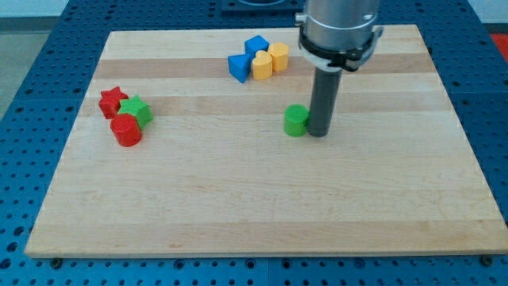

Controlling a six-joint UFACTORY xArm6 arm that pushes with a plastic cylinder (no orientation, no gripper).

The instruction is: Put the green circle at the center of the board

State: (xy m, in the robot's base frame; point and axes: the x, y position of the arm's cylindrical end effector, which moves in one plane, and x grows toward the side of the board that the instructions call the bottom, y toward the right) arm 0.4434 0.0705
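My tip [318, 133] sits down on the wooden board [238, 214], holding nothing, touching the green circle [295, 121] on the circle's right side. That circle stands upright, right of center. Blue pegboard table [24, 95] surrounds the board.

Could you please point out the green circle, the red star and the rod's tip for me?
green circle [295, 121]: camera view, on its top face.
red star [113, 101]: camera view, on its top face.
my tip [318, 132]: camera view, at the rod's very end, right beside the green circle.
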